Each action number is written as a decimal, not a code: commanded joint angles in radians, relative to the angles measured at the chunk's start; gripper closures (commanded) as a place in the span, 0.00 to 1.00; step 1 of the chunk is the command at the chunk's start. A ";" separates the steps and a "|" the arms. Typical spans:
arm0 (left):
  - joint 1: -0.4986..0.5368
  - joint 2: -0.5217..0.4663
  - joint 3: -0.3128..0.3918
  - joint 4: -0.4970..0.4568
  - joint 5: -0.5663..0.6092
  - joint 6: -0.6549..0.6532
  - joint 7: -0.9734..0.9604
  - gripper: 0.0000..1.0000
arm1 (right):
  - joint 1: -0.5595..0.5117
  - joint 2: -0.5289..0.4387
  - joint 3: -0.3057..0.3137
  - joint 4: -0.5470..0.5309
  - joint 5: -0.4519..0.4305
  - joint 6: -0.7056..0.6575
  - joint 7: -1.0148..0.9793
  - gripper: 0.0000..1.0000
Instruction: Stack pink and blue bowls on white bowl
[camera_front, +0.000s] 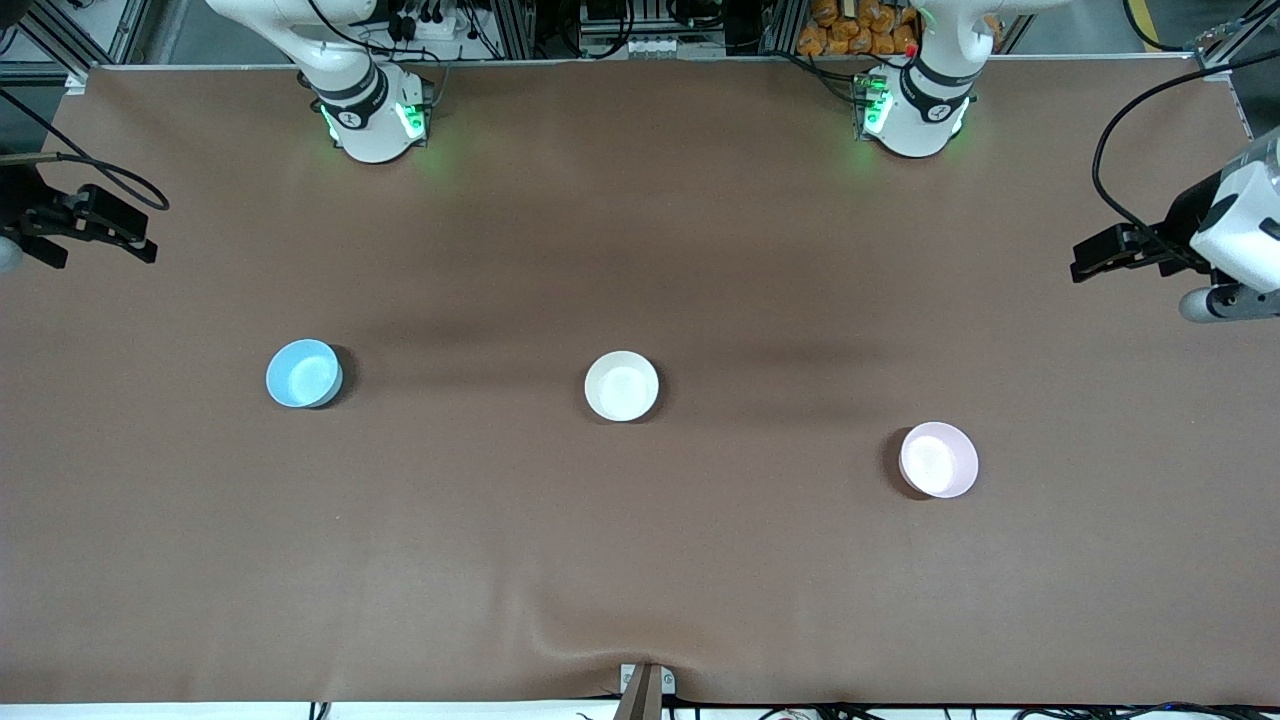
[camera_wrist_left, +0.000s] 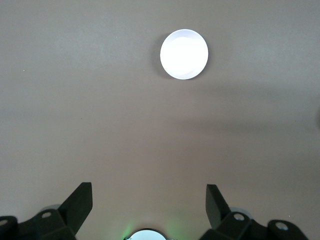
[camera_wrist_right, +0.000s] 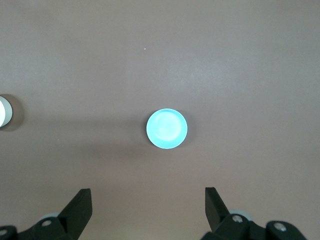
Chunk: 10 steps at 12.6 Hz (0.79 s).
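Well, nothing is stacked yet — all three bowls sit apart on the table (camera_front: 640, 560), each upright and, as far as the views show, empty. The white bowl (camera_front: 622, 386) sits mid-table, the blue bowl (camera_front: 304, 373) well off toward the right arm's end, the pink bowl (camera_front: 938, 459) toward the left arm's end and a little nearer the front camera.

Both arms hang high at the table's ends. The left gripper (camera_wrist_left: 149, 200) has its fingers spread wide, holding nothing — the pink bowl lies well ahead of the fingertips, roughly in line with the gap. The right gripper (camera_wrist_right: 148, 202) is just as wide and empty, with the blue bowl ahead of its fingers and centred between them.

So both pickups and both placements into the white bowl remain, by my reckoning.
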<state>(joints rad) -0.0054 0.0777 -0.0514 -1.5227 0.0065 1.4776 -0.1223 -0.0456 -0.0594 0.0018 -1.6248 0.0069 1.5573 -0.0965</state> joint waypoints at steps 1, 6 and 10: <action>-0.008 -0.001 -0.004 0.009 0.001 0.009 0.006 0.00 | -0.008 0.009 0.006 0.017 -0.004 -0.009 0.006 0.00; 0.002 0.019 -0.002 0.016 0.000 0.052 0.024 0.00 | -0.010 0.010 0.006 0.017 -0.004 -0.009 0.004 0.00; -0.008 0.088 -0.002 0.015 -0.002 0.121 0.026 0.00 | -0.008 0.010 0.006 0.017 -0.004 -0.009 0.006 0.00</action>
<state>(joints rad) -0.0070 0.1215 -0.0522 -1.5207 0.0065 1.5601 -0.1121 -0.0457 -0.0585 0.0015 -1.6248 0.0069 1.5573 -0.0964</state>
